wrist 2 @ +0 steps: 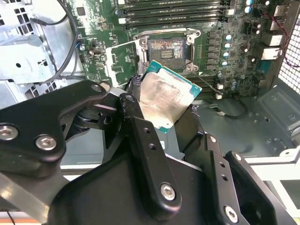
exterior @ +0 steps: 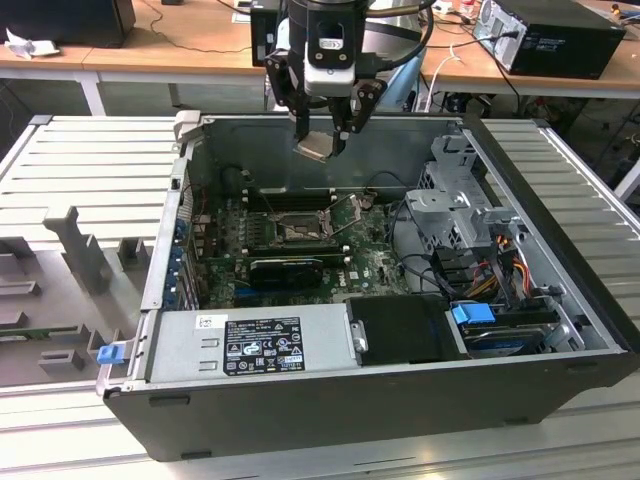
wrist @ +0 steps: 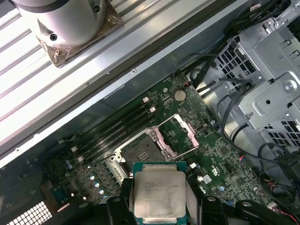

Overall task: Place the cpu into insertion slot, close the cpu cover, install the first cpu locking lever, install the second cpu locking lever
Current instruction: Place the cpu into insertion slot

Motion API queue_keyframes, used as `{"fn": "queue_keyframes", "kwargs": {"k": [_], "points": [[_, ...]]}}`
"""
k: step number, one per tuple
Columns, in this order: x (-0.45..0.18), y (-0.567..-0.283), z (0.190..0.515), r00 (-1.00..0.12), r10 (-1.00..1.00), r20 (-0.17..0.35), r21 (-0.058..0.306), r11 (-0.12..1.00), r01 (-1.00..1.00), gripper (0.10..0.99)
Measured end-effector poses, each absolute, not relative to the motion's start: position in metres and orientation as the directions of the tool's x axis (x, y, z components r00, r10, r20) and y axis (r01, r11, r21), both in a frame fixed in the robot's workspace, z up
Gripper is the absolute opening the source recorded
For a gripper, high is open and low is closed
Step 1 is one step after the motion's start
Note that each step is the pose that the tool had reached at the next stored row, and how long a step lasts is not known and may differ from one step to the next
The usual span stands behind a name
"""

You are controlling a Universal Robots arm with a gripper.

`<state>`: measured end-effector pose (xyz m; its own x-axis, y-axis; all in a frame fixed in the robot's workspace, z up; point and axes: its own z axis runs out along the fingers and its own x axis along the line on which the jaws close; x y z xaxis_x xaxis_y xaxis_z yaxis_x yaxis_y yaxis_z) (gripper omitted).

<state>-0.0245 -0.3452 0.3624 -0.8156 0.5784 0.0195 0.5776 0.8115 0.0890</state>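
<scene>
Above the open computer case [exterior: 400, 400], near its far wall in the exterior view, the gripper [exterior: 321, 143] hangs pointing downward, its fingers [wrist 2: 132, 105] clamped on opposite edges of the cpu [exterior: 317, 149], which is held tilted in the air, metal top towards both wrist cameras. Below it the insertion slot [exterior: 298, 230] lies uncovered on the green motherboard [exterior: 375, 262], the cpu cover [wrist: 160, 141] swung open beside it. A black-and-white label [exterior: 262, 345] on the grey power supply [exterior: 190, 345] carries print too small to read.
</scene>
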Motion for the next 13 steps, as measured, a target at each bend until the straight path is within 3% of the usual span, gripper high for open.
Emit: {"fn": "queue_keyframes", "kwargs": {"k": [13], "points": [[-0.0245, -0.3452, 0.3624, -0.782, 0.622, 0.019, 0.089, 0.778, 0.621, 0.533]]}}
